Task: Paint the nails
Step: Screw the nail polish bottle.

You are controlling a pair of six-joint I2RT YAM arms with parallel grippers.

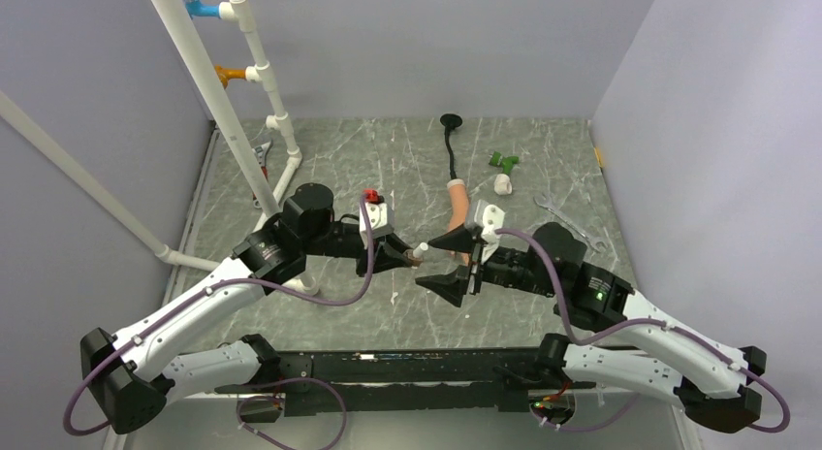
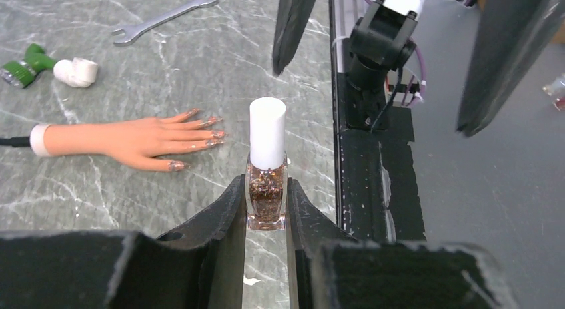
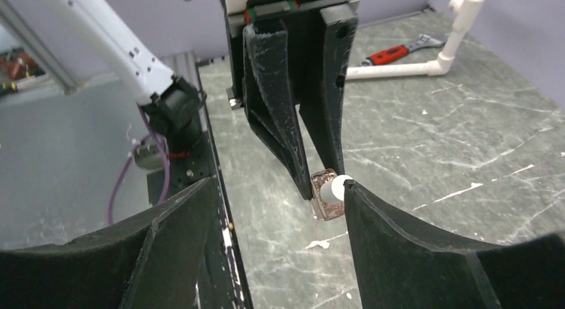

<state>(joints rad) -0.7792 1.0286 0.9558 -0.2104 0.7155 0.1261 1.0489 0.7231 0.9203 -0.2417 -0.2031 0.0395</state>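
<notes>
L claw (image 2: 266, 201) is clamping small brown glitter-filled glass bottle (image 2: 266, 189) w/ white cap (image 2: 268, 132), holding it off grey marbled counter (image 2: 166, 62). R claw (image 1: 428, 263) is standing wide, one jaw's tip near the cap, not gripping. Peach rubber mannequin hand (image 2: 120, 139) is lying flat on counter nearby. Its nails (image 2: 214, 133) are pointing toward the bottle, not touching it.
</notes>
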